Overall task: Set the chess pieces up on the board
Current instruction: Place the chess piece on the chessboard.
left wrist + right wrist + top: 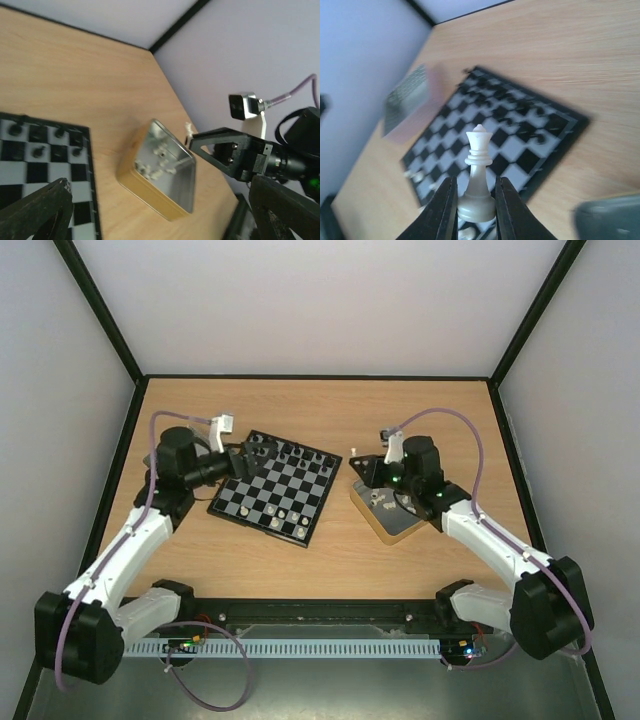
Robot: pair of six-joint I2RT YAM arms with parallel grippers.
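The board (272, 490) lies left of centre, with black chess pieces (292, 452) along its far rows and white ones (283, 516) on its near rows. My right gripper (476, 200) is shut on the base of a white queen (480, 165), held upright in the air. It hangs between the board's right edge and the tin (392, 515). My left gripper (252, 450) hovers open over the board's far left corner with nothing between its fingers (37, 212). The left wrist view shows the right gripper (192, 135) with the white piece beside the tin (150, 197).
The gold-sided metal tin (150, 197) right of the board holds several loose white pieces (157, 160). Black frame posts and pale walls enclose the wooden table (330, 410). The arm bases sit along the near rail (320, 615).
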